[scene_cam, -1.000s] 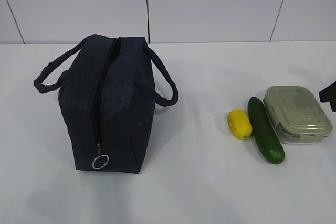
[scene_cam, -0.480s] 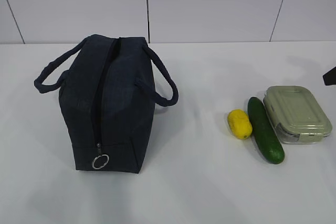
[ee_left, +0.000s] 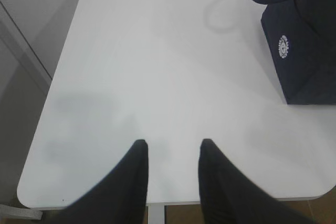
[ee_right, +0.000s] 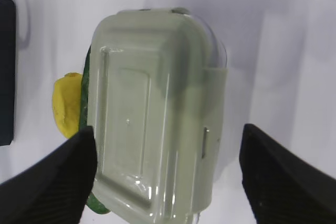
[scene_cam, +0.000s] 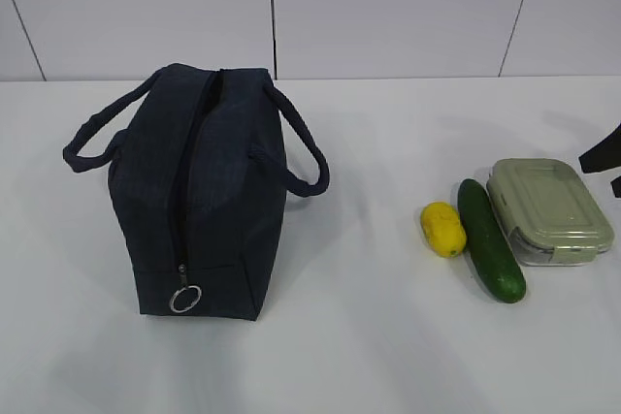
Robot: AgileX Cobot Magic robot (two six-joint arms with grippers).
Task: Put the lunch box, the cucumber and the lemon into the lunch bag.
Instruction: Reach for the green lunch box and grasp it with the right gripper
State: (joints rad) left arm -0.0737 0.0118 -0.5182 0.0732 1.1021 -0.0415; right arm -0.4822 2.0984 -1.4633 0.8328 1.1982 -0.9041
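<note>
Right gripper (ee_right: 168,177) hangs over the lunch box (ee_right: 157,114), jaws spread wide to either side of its lid and not touching, looks lined up to grab it first. Box, cucumber (scene_cam: 490,239) and lemon (scene_cam: 442,229) lie side by side at right, well apart from the lunch bag (scene_cam: 199,191), zipper apparently closed. Left gripper (ee_left: 173,153) idles partly spread, empty, near the bag.

Lunch bag (scene_cam: 209,196): navy, upright, zipped, to my left.
Lemon (scene_cam: 442,229): yellow, beside cucumber.
Cucumber (scene_cam: 491,239): between lemon and box.
Lunch box (scene_cam: 549,208): sage-green lid on, below me.
</note>
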